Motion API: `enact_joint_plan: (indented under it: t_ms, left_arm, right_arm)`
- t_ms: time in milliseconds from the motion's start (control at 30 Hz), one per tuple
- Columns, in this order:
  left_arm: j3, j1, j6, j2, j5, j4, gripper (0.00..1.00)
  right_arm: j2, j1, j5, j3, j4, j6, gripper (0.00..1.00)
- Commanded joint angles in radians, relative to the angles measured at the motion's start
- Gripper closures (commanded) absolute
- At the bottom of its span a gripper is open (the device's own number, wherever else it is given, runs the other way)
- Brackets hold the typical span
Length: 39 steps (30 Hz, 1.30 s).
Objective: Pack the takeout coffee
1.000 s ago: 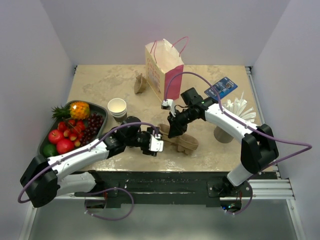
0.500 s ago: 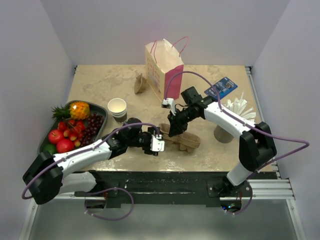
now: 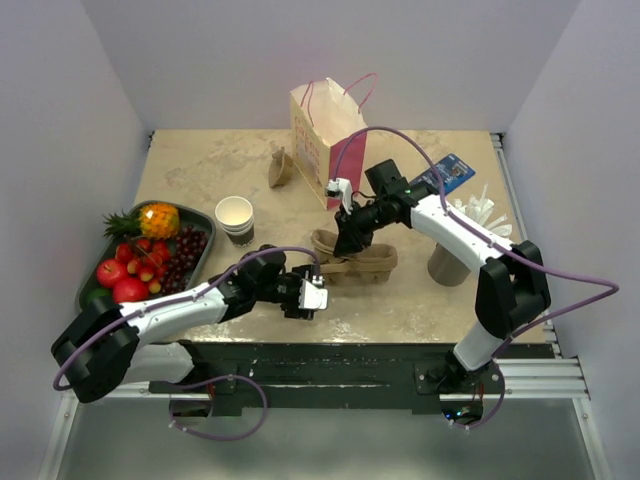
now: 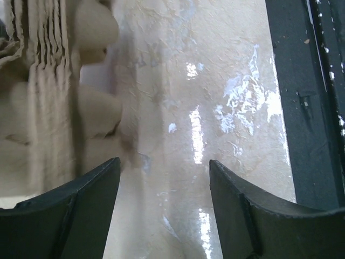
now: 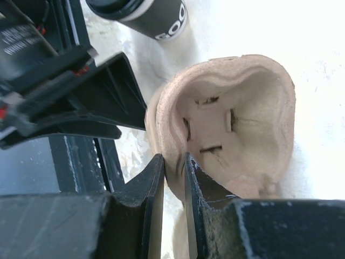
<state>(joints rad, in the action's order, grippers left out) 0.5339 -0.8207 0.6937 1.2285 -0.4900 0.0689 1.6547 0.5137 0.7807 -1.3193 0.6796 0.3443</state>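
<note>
Shifted the pulp cup carrier [image 3: 362, 262] back toward the paper bag [image 3: 322, 135] over the last second, right jaws clamped on its thin wall. Held left jaws apart and empty on the carrier's near side. Caught the takeout coffee [image 5: 153, 13] only from the right wrist, beyond the carrier and past the left jaws, lid on; could not place it from overhead. Judged it light, thin-walled and easily crushed; best taken gently around the banded wall below the lid. Noted a glossy marbled surface [image 3: 200, 170] under the carrier, plain pale walls around.
</note>
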Motion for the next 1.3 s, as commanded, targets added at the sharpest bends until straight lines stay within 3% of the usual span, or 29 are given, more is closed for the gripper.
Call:
enact_joint_plan:
  t_ms: [0, 133, 333, 533, 567, 600, 700, 900, 1267]
  left_arm:
    - [-0.012, -0.005, -0.022, 0.011, -0.03, 0.042, 0.29]
    - [-0.003, -0.005, -0.037, 0.005, -0.028, 0.039, 0.29]
    - [0.07, -0.005, -0.024, -0.066, -0.058, -0.124, 0.27]
    - [0.09, -0.005, -0.014, -0.12, -0.055, -0.084, 0.2]
    - [0.116, -0.006, -0.019, -0.112, -0.044, -0.098, 0.2]
    - [0.127, -0.005, -0.025, -0.095, -0.03, -0.101, 0.2]
    - [0.129, -0.001, -0.048, -0.084, 0.048, -0.084, 0.17]
    - [0.152, 0.008, -0.042, -0.049, 0.093, -0.113, 0.15]
    - [0.143, 0.037, -0.074, -0.043, 0.143, -0.124, 0.15]
  right_arm:
    - [-0.038, -0.006, 0.072, -0.07, -0.06, -0.064, 1.0]
    - [-0.079, -0.015, 0.037, -0.045, -0.118, -0.109, 1.0]
    - [-0.098, -0.015, -0.053, 0.019, -0.183, -0.145, 1.0]
    - [-0.07, -0.015, -0.077, 0.017, -0.167, -0.111, 1.0]
    - [-0.065, -0.017, -0.075, 0.014, -0.128, -0.091, 0.96]
    - [-0.062, -0.015, -0.074, 0.003, -0.109, -0.065, 0.83]
    - [-0.044, -0.015, -0.078, -0.014, -0.048, 0.042, 0.73]
    - [0.066, -0.018, -0.046, -0.101, 0.121, 0.165, 0.66]
    - [0.125, -0.018, -0.021, -0.115, 0.207, 0.239, 0.59]
